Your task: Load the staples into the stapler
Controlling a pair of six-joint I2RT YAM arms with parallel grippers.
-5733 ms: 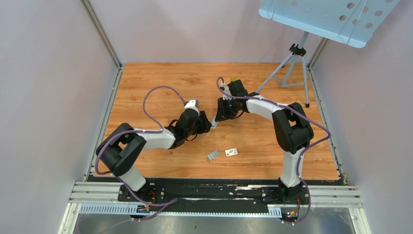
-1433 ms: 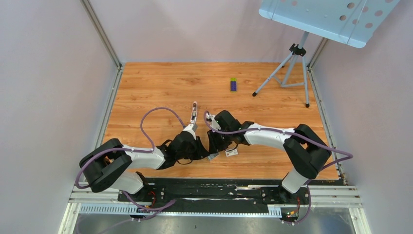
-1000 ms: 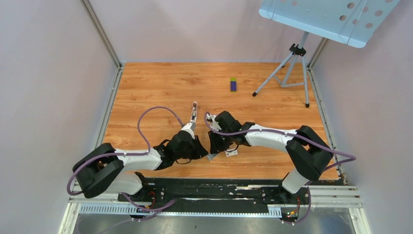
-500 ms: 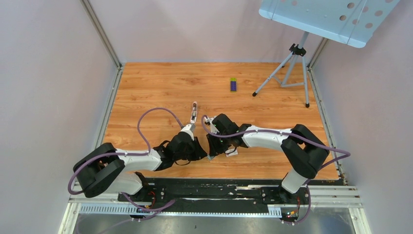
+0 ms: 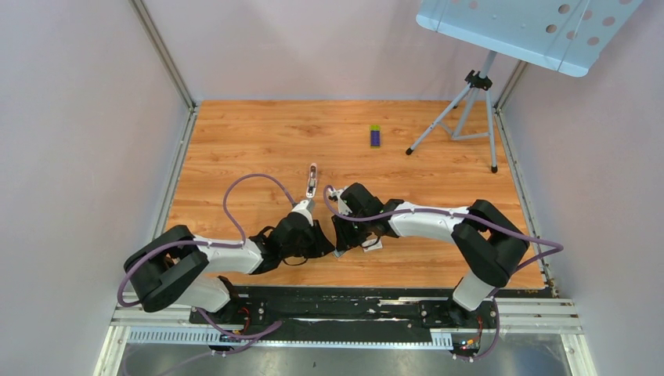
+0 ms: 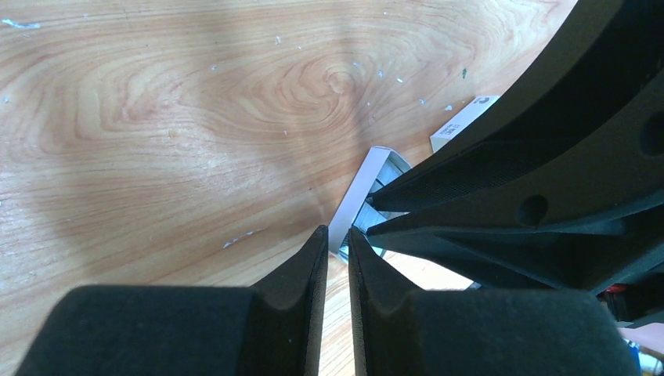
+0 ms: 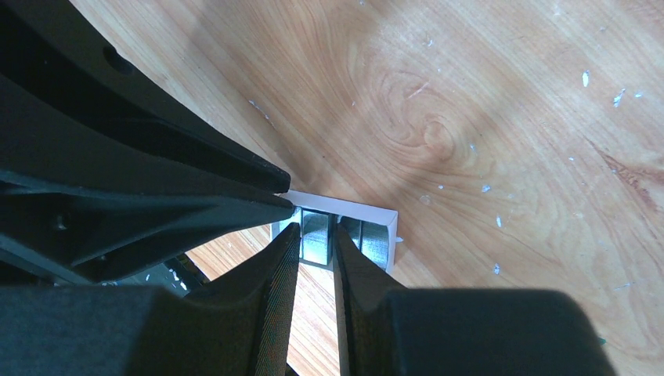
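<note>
The right gripper has its two fingers set close together on either side of the staples, touching the grey ridged block on both flanks, a narrow pinch. The left gripper shows only a thin slit between its fingers, with bare wood seen through the slit. Its tips meet the end of a white strip that runs along the staples, and I cannot tell whether they hold it.

The right wrist view shows the grey metal between the pads and a second grey section beside it, both behind the white strip. The left wrist view hides most of that metal behind the right fingers but shows the white card. The top view shows only a sliver of the staples between the two wrists.

The staples lie flat on the table just beside the white card, on its left in the top view. Their long axis runs from the left fingertips diagonally toward the card, and the right fingers cross it squarely.

The card bears dark marks, too small to read. The stapler lies beyond the card and to its left, apart from it. A purple-and-green box lies well beyond the card, its print illegible.
</note>
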